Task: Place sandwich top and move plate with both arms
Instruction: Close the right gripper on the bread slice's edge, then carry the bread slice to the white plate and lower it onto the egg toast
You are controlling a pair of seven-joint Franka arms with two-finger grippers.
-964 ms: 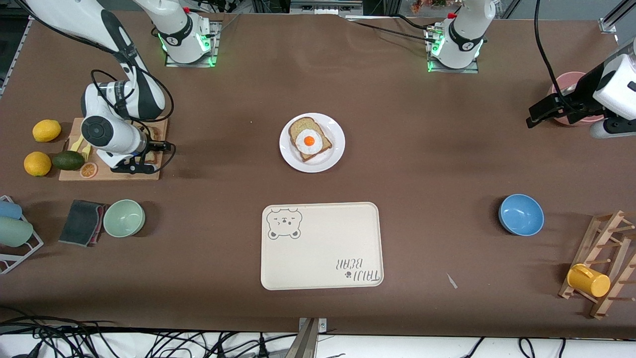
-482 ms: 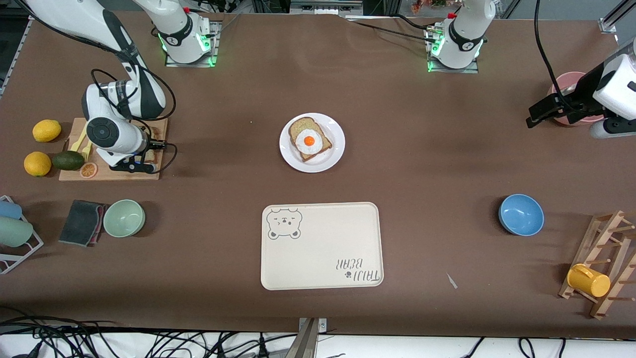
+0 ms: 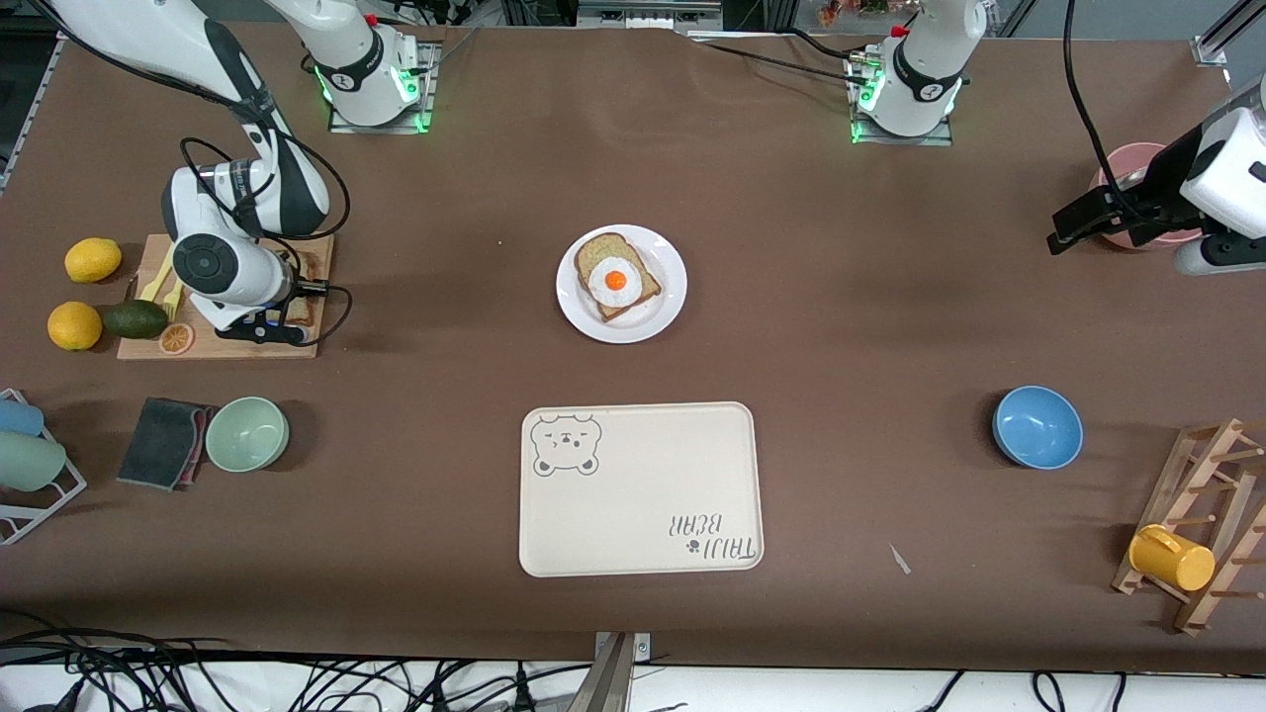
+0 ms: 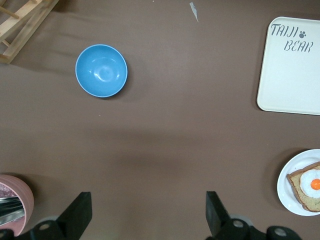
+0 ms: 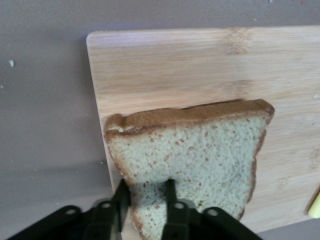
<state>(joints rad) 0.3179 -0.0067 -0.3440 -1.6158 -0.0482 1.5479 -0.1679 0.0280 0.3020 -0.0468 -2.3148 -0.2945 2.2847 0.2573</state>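
Right wrist view: the right gripper [image 5: 147,200] is closing on the speckled light-brown bread slice [image 5: 195,160] on the wooden cutting board [image 5: 165,70]; the left gripper [image 4: 145,212] is waiting spread wide above the brown table, egg-topped round white plate [image 3: 665,297] mid-table

The only readable lettering is "TAIJI BEAR" — printed in dark letters with a small paw mark on one corner of the cream tray [image 3: 641,489], upside down in the front view, upright in the left wrist view [image 4: 292,70]; a bear drawing sits in its diagonally opposed corner
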